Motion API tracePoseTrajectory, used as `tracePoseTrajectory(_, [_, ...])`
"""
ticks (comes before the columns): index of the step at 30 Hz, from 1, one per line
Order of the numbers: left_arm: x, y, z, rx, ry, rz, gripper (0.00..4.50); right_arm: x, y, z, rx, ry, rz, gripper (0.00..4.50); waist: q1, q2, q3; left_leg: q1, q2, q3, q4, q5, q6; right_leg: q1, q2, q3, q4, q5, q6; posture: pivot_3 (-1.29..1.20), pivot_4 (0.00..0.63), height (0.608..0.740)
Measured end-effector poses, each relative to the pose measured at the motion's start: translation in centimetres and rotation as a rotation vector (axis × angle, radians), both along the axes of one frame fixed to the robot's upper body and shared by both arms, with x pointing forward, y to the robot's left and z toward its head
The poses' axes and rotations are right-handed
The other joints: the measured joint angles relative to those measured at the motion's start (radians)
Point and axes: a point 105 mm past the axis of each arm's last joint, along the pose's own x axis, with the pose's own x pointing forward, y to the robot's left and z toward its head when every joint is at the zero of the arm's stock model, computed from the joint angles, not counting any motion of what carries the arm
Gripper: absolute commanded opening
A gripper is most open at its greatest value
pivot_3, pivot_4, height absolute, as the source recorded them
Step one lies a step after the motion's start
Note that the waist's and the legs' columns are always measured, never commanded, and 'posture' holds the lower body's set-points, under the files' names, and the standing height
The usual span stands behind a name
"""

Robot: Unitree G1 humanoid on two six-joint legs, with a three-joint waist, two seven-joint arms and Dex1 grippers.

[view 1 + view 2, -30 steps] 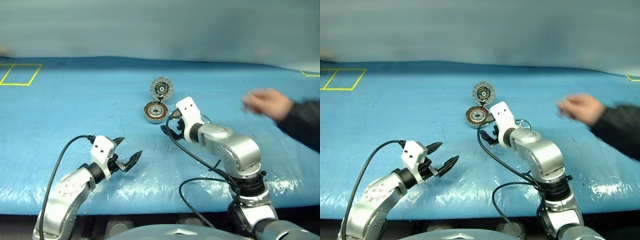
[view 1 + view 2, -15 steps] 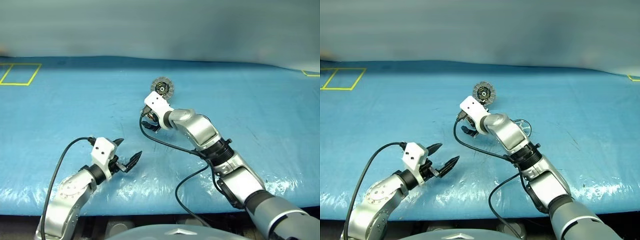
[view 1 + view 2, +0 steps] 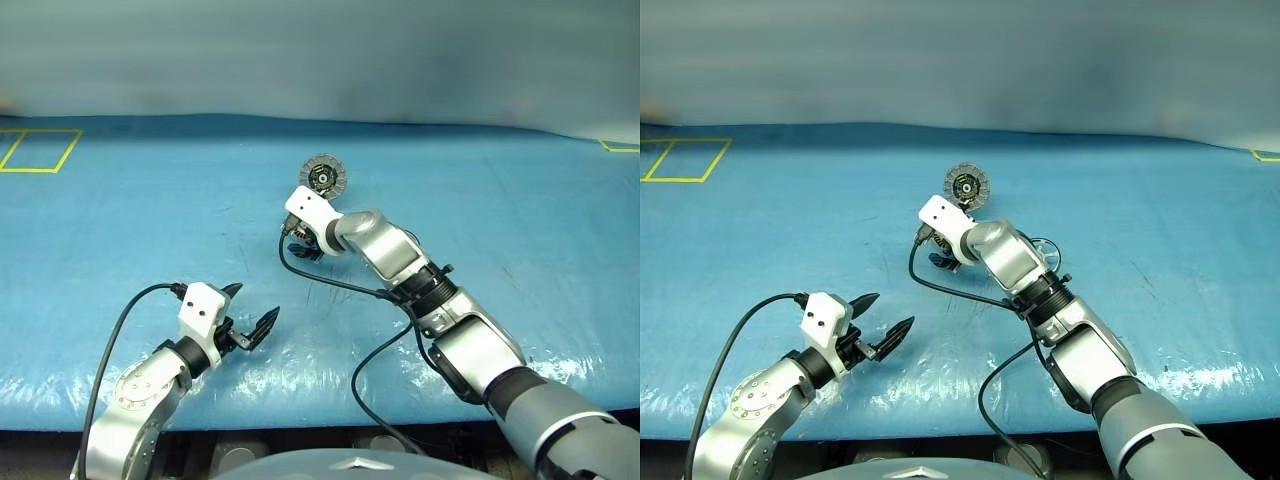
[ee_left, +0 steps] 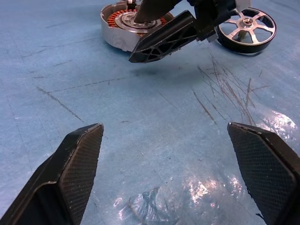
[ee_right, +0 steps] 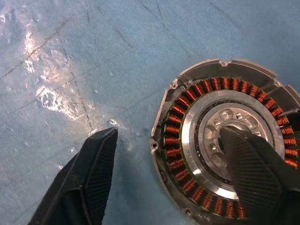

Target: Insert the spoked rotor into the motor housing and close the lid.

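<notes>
The right gripper hangs spread over the motor housing, a shallow grey metal cup ringed with copper windings, one finger above its hub, the other off its rim. The ribbed round grey lid stands upright behind. The shiny silver spoked rotor lies just beside the housing on the blue table cover. Near the front edge, the left gripper hovers wide open.
</notes>
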Motion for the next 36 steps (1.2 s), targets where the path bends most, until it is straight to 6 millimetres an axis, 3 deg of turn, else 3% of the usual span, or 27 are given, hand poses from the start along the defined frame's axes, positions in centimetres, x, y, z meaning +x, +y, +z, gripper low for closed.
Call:
tracePoseTrajectory(3, [0.0, 0.1, 0.0, 0.001, -0.002, 0.003, 4.5, -0.1, 0.1, 0.0, -0.023, 0.014, 0.02, 1.91, -0.001, 0.0, 0.0, 0.001, 0.0, 0.0, 0.0, 0.0, 0.0, 0.0, 0.0, 0.0, 0.0, 0.0, 0.0, 0.0, 0.15, 0.74])
tracePoseTrajectory(7, [0.0, 0.2, 0.0, 0.002, -0.002, 0.012, 4.5, -0.6, 0.3, -0.1, -0.041, 0.024, 0.039, 1.91, -0.002, 0.001, -0.001, 0.001, 0.0, 0.0, -0.001, 0.0, 0.0, 0.0, 0.0, 0.0, 0.0, -0.001, 0.0, 0.0, 0.15, 0.74])
tracePoseTrajectory(11, [-0.2, 0.4, -0.2, 0.004, 0.007, 0.021, 4.5, -2.3, 0.8, -0.3, -0.025, 0.047, 0.064, 1.91, -0.003, 0.0, -0.003, 0.001, 0.0, 0.0, -0.001, 0.0, 0.0, 0.001, 0.0, 0.0, 0.0, -0.002, 0.001, 0.0, 0.15, 0.74])
tracePoseTrajectory(22, [-0.5, 0.8, -0.3, 0.0, 0.015, 0.034, 4.5, -10.4, 1.8, -1.1, -0.006, 0.121, 0.152, 1.91, -0.002, -0.001, -0.004, 0.002, 0.001, 0.0, 0.001, 0.0, 0.0, 0.001, 0.0, 0.0, 0.001, -0.006, -0.001, 0.0, 0.15, 0.74])
tracePoseTrajectory(33, [-0.3, 0.7, -0.1, -0.005, 0.008, 0.017, 4.5, -13.1, 2.6, -0.8, 0.043, 0.196, 0.151, 1.91, -0.002, -0.001, -0.004, 0.001, 0.001, 0.0, -0.001, 0.0, 0.0, -0.001, 0.0, 0.0, 0.001, -0.006, -0.001, 0.0, 0.15, 0.74])
tracePoseTrajectory(36, [-0.3, 0.7, 0.0, -0.005, 0.007, 0.018, 4.5, -13.4, 2.9, -0.7, 0.052, 0.209, 0.153, 2.86, -0.002, -0.001, -0.004, 0.001, 0.001, 0.0, -0.001, 0.0, 0.0, -0.001, 0.0, 0.0, 0.001, -0.006, -0.001, 0.0, 0.15, 0.74])
